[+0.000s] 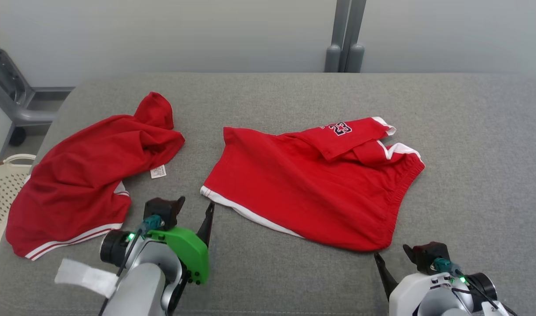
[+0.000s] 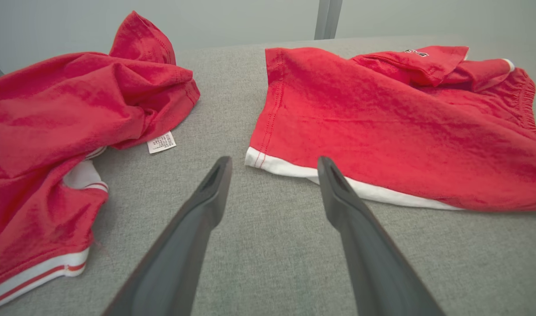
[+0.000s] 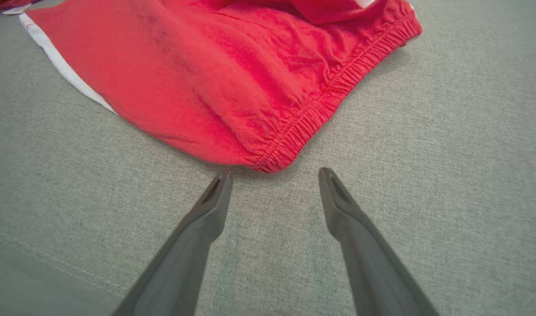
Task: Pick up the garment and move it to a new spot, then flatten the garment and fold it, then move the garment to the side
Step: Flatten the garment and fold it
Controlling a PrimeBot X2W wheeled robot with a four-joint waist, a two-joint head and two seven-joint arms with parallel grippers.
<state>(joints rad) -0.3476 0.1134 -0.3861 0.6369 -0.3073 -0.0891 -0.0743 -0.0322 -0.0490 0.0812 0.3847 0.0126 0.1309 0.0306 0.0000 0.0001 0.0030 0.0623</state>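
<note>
The red shorts [image 1: 311, 188] are lying on the worktop [image 1: 469, 131], one leg flopping over, seemingly not yet flattened or folded. I am holding my left gripper [image 2: 272, 163] and right gripper [image 3: 274, 172] wide and empty just beside their near edge.

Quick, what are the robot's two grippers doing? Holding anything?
Left gripper: open, holding nothing, by the shorts.
Right gripper: open, holding nothing, by the shorts' waistband.
</note>
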